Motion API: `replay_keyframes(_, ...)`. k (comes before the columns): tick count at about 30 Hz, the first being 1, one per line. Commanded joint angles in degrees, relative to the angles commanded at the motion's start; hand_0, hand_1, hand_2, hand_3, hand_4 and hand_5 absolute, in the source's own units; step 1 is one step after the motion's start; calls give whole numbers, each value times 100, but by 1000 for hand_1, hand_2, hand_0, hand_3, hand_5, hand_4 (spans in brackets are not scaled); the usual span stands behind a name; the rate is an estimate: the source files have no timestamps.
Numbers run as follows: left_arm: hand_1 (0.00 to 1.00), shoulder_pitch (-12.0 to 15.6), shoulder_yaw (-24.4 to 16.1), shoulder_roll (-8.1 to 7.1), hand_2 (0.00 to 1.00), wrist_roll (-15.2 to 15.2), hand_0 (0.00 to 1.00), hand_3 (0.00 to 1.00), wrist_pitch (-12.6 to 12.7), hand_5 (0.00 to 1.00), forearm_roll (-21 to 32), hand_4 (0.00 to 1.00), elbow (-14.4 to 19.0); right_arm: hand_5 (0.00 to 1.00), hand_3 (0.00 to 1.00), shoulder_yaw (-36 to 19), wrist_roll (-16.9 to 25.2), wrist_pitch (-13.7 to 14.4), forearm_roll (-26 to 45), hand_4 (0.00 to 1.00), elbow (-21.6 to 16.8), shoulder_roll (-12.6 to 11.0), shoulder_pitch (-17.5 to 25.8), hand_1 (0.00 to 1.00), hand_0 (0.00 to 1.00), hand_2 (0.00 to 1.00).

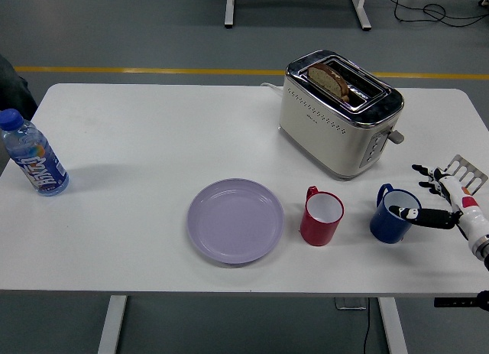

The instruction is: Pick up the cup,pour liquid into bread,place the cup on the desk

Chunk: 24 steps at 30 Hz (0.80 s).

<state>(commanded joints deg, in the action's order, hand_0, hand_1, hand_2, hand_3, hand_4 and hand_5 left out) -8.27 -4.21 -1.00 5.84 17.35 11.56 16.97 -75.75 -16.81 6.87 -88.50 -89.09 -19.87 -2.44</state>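
From the head view my right hand sits at the table's right edge, fingers spread wide and holding nothing; one finger reaches out to the rim of the blue cup, touching it or very nearly; I cannot tell which. The blue cup stands upright near the front right of the table, its handle turned to the far left, away from me; I judge it a stiff, glazed mug, smooth enough to slip and heavier if filled, though I cannot see liquid inside; so I would wrap the body from the right side rather than hunt for the handle. My left hand is out of sight.

A red cup stands just left of the blue one, apart from it; a careless swing could knock it. The toaster rises behind both, bread in its slot; the pour must clear its side. The plate lies further left; a bottle stands far left, well clear.
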Motion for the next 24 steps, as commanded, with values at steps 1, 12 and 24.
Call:
replay_keyframes(1,723,-1,1,-1,734,0,704,580,-1,998,1,280,1,181,885,14,-14,5,-23,974,17,5,-6,857,923,942)
replay_keyframes(12,724,0,-22,2,734,-17,704,579,5,998,-30,279,-1,175,884,121,-116,28,-54,974,68,26,-44,856,922,942)
replay_keyframes(24,724,-11,-20,-2,734,-15,704,579,7,998,-27,281,-2,160,885,260,-259,212,-133,968,201,90,-100,854,921,942)
